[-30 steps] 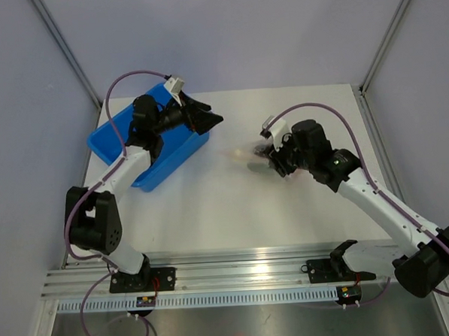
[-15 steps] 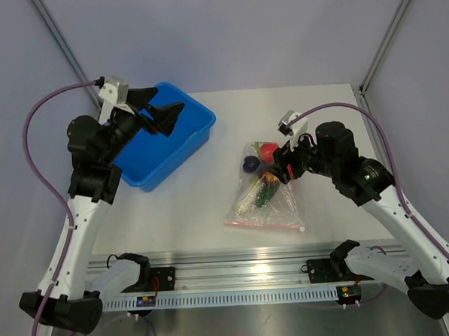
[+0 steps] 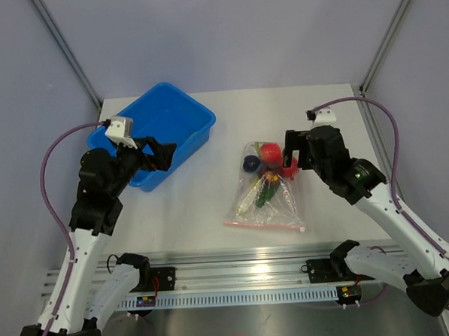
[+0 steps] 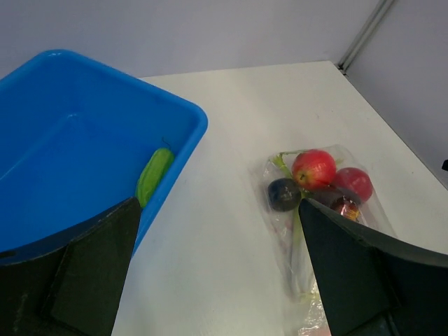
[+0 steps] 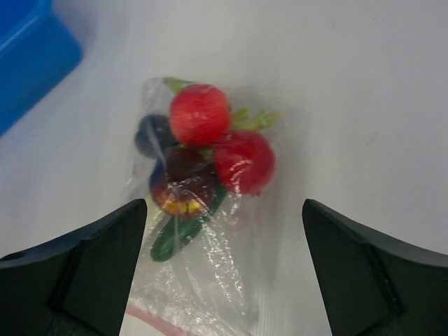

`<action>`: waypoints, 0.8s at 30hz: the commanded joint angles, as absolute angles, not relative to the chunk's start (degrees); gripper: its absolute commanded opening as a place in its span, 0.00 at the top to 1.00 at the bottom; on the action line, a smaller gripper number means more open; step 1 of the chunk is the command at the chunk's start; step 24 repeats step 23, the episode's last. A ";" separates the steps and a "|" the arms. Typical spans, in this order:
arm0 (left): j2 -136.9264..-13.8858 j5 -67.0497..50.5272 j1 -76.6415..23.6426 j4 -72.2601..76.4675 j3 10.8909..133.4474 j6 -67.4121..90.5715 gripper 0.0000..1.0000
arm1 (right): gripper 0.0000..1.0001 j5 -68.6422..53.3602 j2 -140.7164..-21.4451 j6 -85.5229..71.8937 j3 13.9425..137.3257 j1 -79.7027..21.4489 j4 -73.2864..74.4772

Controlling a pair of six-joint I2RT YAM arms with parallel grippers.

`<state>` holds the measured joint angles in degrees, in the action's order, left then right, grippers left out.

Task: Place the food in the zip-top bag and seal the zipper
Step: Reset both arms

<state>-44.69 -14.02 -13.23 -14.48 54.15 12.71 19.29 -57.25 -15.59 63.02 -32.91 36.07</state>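
Green cucumber piece (image 4: 154,175) in blue bin (image 4: 190,126) shows only on left wrist cam. Left gripper (image 4: 218,203), right gripper (image 5: 224,203) both spread wide, empty. White table (image 3: 196,207), grey walls (image 3: 240,32).

Item 1: blue plastic bin (image 3: 178,114), rectangular, open-topped, set askew at the far left of the worktop.
Item 2: worktop (image 3: 204,210), white, matt, lightly scuffed.
Item 3: aluminium rail (image 3: 245,276), slotted, along the near edge.
Item 4: pale grey walls behind, two slanted metal posts (image 3: 64,48).
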 commanded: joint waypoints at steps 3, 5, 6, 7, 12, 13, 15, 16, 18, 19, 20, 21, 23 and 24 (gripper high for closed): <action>-38.33 -6.16 -13.36 -20.03 50.72 14.94 0.01 | 0.00 42.17 -65.54 -37.69 68.02 -32.35 50.24; -36.31 -5.45 -13.36 -20.83 48.43 15.64 0.01 | 0.01 43.41 -68.28 -42.33 70.21 -31.99 54.03; -35.69 -4.84 -13.27 -21.53 47.73 15.73 0.01 | 0.01 43.16 -70.73 -42.89 70.75 -31.99 54.31; -34.55 -4.40 -13.36 -21.71 47.12 15.91 0.01 | 0.01 42.55 -71.80 -43.06 71.71 -31.99 54.32; -33.05 -1.15 -13.36 -23.11 43.60 15.65 0.01 | 0.01 41.13 -74.62 -41.13 71.81 -31.99 51.69; -33.05 -0.62 -13.36 -23.46 43.42 15.56 0.01 | 0.01 41.31 -74.45 -40.78 70.76 -31.99 50.98; -32.78 0.26 -13.36 -23.73 43.16 15.47 0.01 | 0.01 41.31 -73.66 -39.99 69.62 -31.99 48.87; -32.78 1.57 -13.36 -23.73 43.07 15.12 0.01 | 0.00 41.31 -73.30 -39.99 68.83 -31.99 48.52; -32.70 2.46 -13.36 -23.64 43.07 14.85 0.01 | 0.01 41.74 -72.69 -40.25 68.21 -31.99 48.16; -32.78 2.63 -13.36 -23.56 43.15 14.59 0.01 | 0.00 42.01 -72.60 -40.95 67.68 -31.99 48.25; -32.87 2.81 -13.36 -23.55 43.15 14.59 0.01 | 0.01 42.10 -72.16 -41.31 67.41 -31.99 48.69; -33.05 2.90 -13.36 -23.47 43.24 14.59 0.01 | 0.00 42.19 -71.98 -41.48 67.06 -32.08 48.43; -33.22 3.08 -13.36 -22.59 43.33 14.94 0.01 | 0.01 42.01 -70.32 -41.84 66.10 -31.99 47.82; -33.22 3.08 -13.36 -22.59 43.33 14.94 0.01 | 0.01 42.01 -70.32 -41.84 66.10 -31.99 47.82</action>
